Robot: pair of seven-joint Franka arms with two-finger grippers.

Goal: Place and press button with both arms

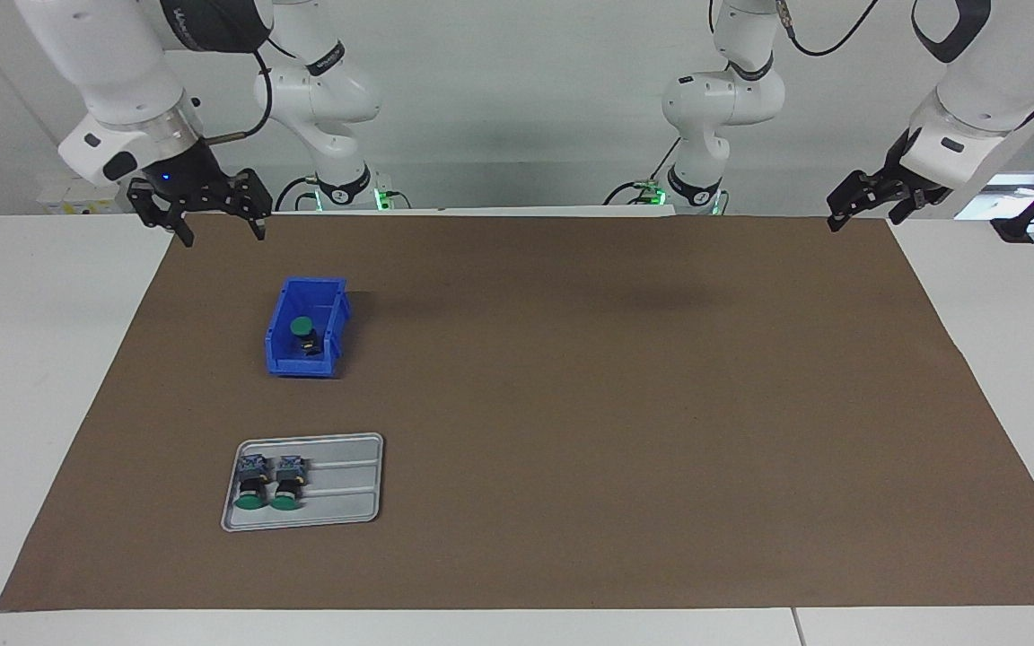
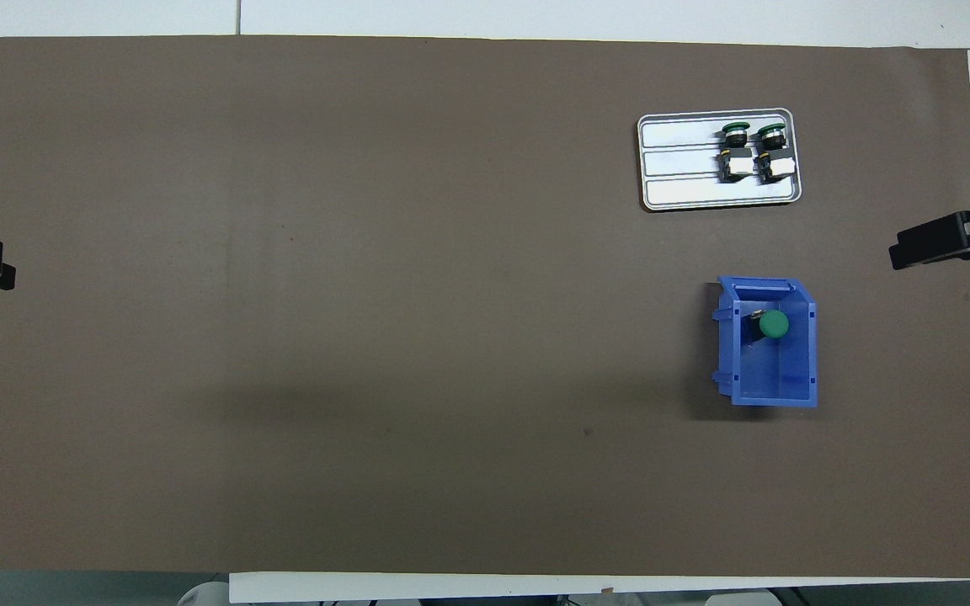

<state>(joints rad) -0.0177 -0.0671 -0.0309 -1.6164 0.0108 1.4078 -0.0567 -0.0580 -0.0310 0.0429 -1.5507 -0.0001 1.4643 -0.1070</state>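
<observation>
Right black two-finger gripper (image 1: 219, 229) hangs with fingers spread, holding nothing, over the brown mat's corner, up and clear of the blue plastic bin (image 1: 282, 357). Green-capped push-button switch (image 1: 302, 334) stands inside that bin. Left black gripper (image 1: 863, 208) waits released over the other corner.

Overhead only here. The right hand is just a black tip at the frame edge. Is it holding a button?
Observer: No. The right hand is empty, fingers spread, raised over the corner of the brown mat near its own base.
Operator: And the left hand?
Observer: The left hand waits raised as well, open and empty, over the mat's edge at the left arm's end.
</observation>
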